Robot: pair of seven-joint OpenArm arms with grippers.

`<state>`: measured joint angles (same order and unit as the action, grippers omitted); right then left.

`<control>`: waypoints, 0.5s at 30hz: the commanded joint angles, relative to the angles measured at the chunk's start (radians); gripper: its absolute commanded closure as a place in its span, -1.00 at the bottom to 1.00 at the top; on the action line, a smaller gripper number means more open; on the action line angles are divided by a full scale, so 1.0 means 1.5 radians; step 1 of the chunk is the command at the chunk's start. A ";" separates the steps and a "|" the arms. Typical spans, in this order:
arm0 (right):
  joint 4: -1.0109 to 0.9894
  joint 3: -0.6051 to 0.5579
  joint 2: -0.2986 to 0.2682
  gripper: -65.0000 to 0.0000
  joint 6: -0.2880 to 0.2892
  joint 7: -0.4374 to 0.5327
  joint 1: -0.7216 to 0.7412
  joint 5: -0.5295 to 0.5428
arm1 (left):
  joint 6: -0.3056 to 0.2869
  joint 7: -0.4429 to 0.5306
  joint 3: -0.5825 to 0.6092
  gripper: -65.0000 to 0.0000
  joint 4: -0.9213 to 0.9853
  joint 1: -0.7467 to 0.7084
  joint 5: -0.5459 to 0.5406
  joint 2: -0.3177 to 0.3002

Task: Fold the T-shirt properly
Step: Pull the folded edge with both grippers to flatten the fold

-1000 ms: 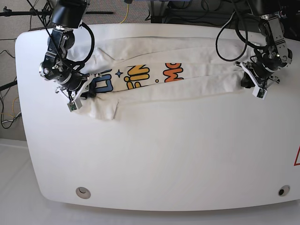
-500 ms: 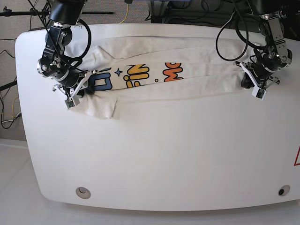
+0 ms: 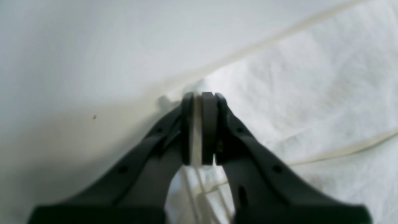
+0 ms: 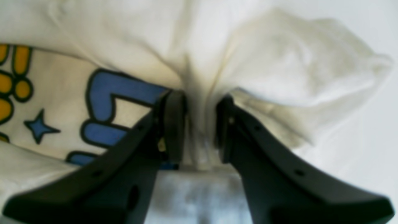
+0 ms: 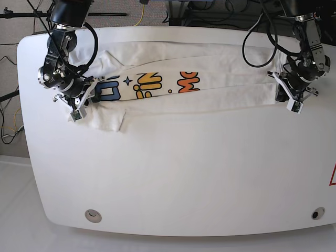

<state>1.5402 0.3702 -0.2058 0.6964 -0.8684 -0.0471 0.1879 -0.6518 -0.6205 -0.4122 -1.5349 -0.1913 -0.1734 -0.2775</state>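
two pincers are engaged on the cloth. left pincer (image 3: 201,127) has its jaws pressed together on a thin edge of the t-shirt (image 5: 173,86), pinching it at the garment's end on the base view's right side. right pincer (image 4: 199,124) has its jaws set around a bunched ridge of fabric beside the blue lettering (image 4: 115,102), gripping it at the opposite end, with a sleeve (image 4: 298,71) puffed up just beyond. between both grips the t-shirt lies stretched as a long folded band across the far part of the white worktop (image 5: 178,173), print facing up.
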 commanded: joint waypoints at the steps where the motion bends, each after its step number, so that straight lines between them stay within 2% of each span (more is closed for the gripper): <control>1: 0.025 0.002 -0.007 0.48 0.001 0.001 0.015 0.011 | -0.003 0.012 -0.002 0.89 -0.019 0.010 -0.009 -0.010; 10: 0.036 0.010 -0.007 0.53 0.001 -0.021 0.041 0.012 | -0.025 0.001 0.001 0.89 -0.036 0.014 -0.017 -0.006; 15: -0.009 0.004 -0.011 0.60 0.001 -0.007 0.079 0.006 | -0.031 -0.004 -0.009 0.90 -0.040 0.006 -0.012 -0.003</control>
<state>1.5436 0.3782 -0.2081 0.6975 -0.9020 0.0303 0.1875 -0.6991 -0.6384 -0.4122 -1.5780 -0.1833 -0.1818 -0.2699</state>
